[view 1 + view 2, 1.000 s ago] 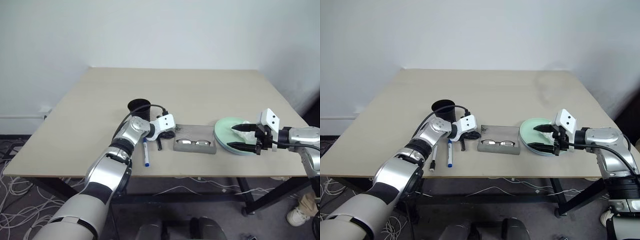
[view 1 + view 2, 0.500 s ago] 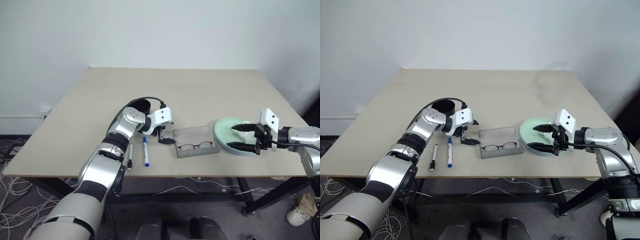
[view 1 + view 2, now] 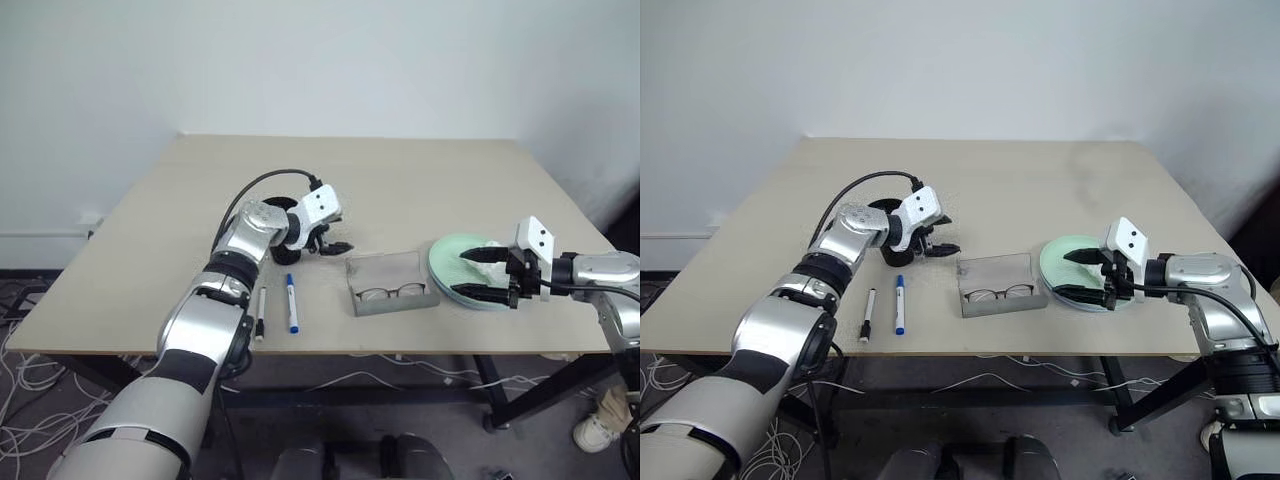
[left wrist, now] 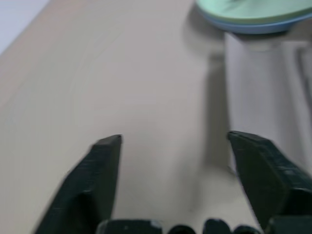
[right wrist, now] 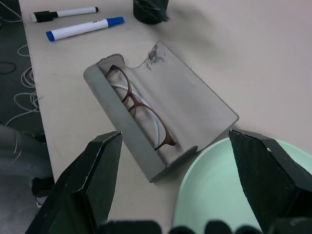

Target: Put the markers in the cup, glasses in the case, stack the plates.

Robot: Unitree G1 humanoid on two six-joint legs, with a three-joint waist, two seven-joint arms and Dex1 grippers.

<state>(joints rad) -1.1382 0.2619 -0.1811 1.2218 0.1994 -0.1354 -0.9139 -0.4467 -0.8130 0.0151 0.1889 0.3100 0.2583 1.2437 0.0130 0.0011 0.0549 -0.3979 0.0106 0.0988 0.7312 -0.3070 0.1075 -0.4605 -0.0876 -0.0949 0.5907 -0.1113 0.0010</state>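
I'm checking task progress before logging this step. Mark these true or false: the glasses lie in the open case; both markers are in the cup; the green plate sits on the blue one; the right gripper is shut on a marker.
1. The glasses lie in the open case: true.
2. Both markers are in the cup: false, they lie on the table.
3. The green plate sits on the blue plate: true.
4. The right gripper is shut on a marker: false, it is open and empty.

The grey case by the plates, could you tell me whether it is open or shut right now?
Open. The case has its lid laid back flat, and the glasses lie exposed in its tray.
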